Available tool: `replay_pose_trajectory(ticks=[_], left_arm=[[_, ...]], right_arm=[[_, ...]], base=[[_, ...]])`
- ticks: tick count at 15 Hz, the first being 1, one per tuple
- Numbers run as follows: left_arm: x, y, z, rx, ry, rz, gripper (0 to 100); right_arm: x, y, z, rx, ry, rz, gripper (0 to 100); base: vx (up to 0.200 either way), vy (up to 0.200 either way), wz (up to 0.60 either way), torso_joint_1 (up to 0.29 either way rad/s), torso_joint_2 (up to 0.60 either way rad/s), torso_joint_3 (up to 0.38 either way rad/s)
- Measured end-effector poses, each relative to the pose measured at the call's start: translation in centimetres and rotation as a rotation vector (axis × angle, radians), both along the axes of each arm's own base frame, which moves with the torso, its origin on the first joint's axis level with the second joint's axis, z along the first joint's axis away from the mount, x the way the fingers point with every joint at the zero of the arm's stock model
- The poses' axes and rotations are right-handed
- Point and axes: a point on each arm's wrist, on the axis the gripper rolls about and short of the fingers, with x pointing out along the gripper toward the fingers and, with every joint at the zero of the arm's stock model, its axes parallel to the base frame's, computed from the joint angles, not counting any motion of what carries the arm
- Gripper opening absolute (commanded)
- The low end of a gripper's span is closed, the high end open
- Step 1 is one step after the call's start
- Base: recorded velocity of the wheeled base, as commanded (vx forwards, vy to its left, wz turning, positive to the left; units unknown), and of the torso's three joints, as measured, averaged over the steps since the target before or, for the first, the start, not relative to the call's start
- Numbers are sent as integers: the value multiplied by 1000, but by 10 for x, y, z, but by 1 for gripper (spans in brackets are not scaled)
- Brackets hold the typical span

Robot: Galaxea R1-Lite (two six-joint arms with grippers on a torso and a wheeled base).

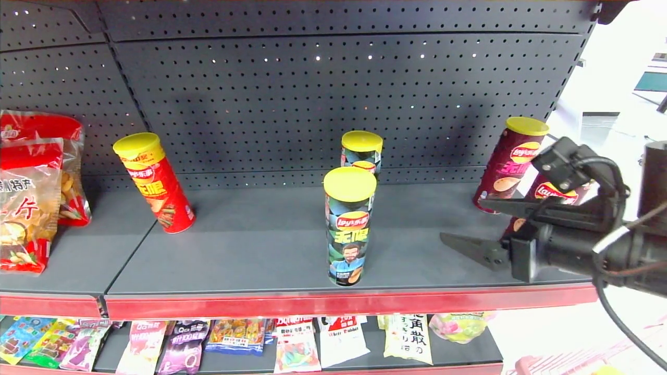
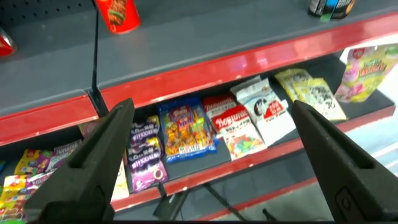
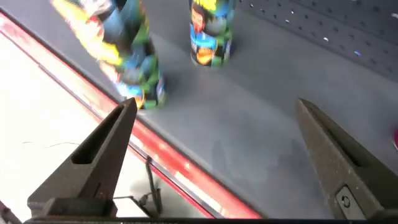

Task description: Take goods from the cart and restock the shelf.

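Note:
On the grey shelf (image 1: 250, 250) stand a red chip can (image 1: 154, 182) at the left and two green-blue cans in the middle, one in front (image 1: 349, 229) and one behind (image 1: 361, 150). Two maroon cans (image 1: 513, 161) stand at the right end. My right gripper (image 1: 462, 219) hovers open and empty over the shelf's right part, just in front of the maroon cans. In the right wrist view the gripper (image 3: 217, 102) is empty, with the front can (image 3: 130, 56) and the back can (image 3: 211, 31) beyond it. My left gripper (image 2: 212, 106) is open and empty, facing the lower shelf; the red can (image 2: 118, 12) stands above it.
Red snack bags (image 1: 31, 192) fill the shelf's left end. Several snack packets (image 1: 234, 338) (image 2: 186, 130) lie on the lower shelf. A perforated back panel (image 1: 312, 104) closes the rear. A red lip (image 1: 312, 304) edges the shelf front. A pink cart (image 1: 563, 362) sits at the lower right.

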Motion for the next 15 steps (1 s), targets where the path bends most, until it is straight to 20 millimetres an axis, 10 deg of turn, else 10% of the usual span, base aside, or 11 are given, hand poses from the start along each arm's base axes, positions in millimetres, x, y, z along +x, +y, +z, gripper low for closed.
replay_pose_trajectory(ticks=[8,15], left_arm=[[19,-2,18,2,161,83,100],[133,-28,94,-38,416,67,100]], right_arm=[[-152,-94,-24,-107,12,-447,100],[-205,-106,-55,-51,-86,-705,100]], base=[[0,0,0,0,0,0],[0,0,0,0,0,0]])
